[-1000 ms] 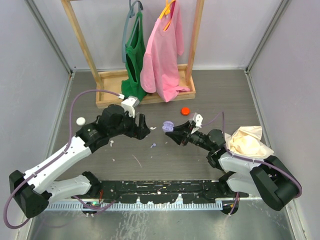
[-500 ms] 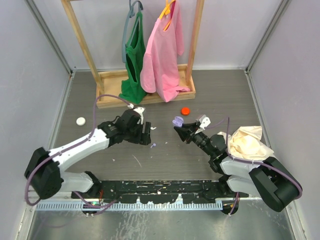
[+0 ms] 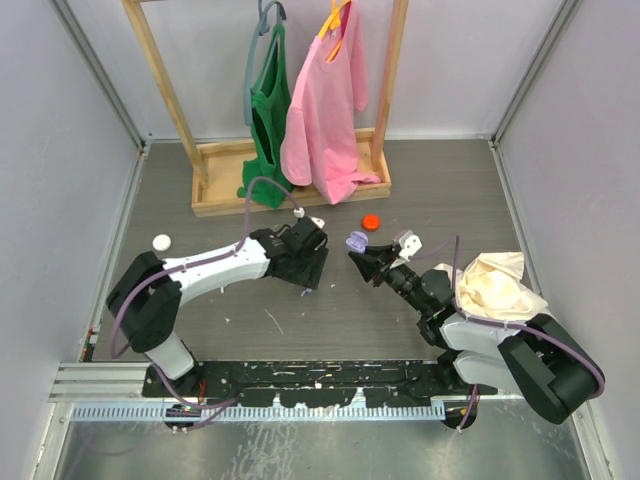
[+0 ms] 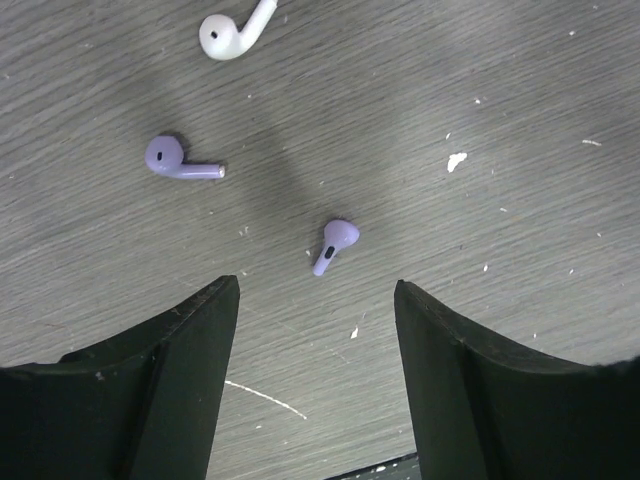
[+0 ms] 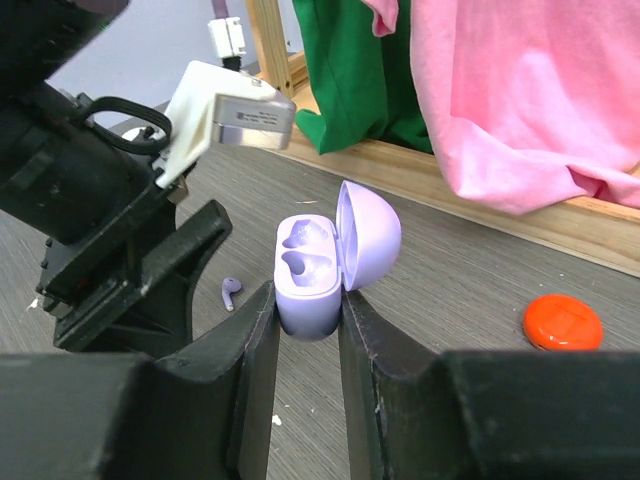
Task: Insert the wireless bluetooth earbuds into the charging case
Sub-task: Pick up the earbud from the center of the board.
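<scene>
Right end effector (image 5: 308, 305) tight around charging case (image 5: 325, 255); left end effector (image 4: 315, 290) agape (empty) over earbud (image 4: 335, 244).

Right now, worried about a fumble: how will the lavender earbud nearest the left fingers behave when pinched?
The earbud looks tiny and glossy, so it may squirt out of the left gripper. Its round head suggests it could roll if nudged.

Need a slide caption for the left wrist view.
Open left gripper over two lavender earbuds, with a white earbud beyond, on the grey table.
</scene>
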